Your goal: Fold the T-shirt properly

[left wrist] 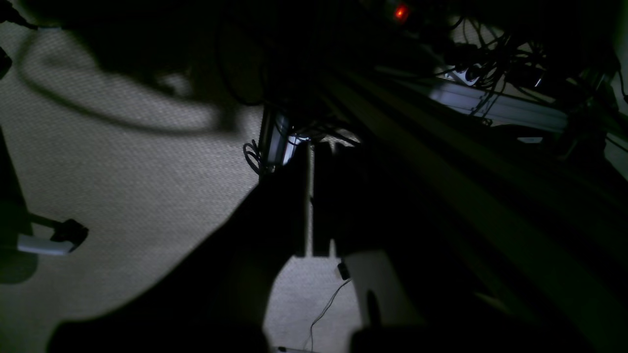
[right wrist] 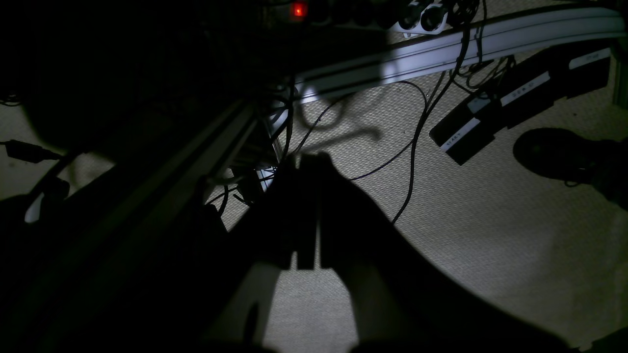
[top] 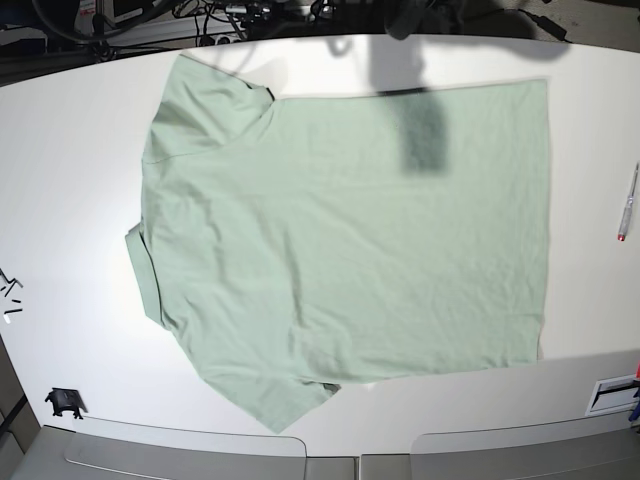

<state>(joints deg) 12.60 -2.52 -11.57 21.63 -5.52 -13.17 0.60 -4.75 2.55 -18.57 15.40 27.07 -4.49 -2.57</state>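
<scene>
The pale mint-green T-shirt (top: 350,240) lies spread flat on the white table (top: 80,150) in the base view. Its collar (top: 140,270) is at the left and its hem at the right, with one sleeve toward the far left and one toward the near left. Neither gripper shows in the base view. In the left wrist view, my left gripper (left wrist: 311,147) is a dark silhouette over the carpet with its jaws together, holding nothing. In the right wrist view, my right gripper (right wrist: 309,157) looks the same, shut and empty. The shirt shows in neither wrist view.
A pen (top: 627,205) lies on the table right of the shirt. A small black object (top: 63,402) sits at the near left corner. The wrist views show carpet (left wrist: 122,171), loose cables (right wrist: 417,122), a power strip with a red light (right wrist: 298,9) and a dark shoe (right wrist: 554,152).
</scene>
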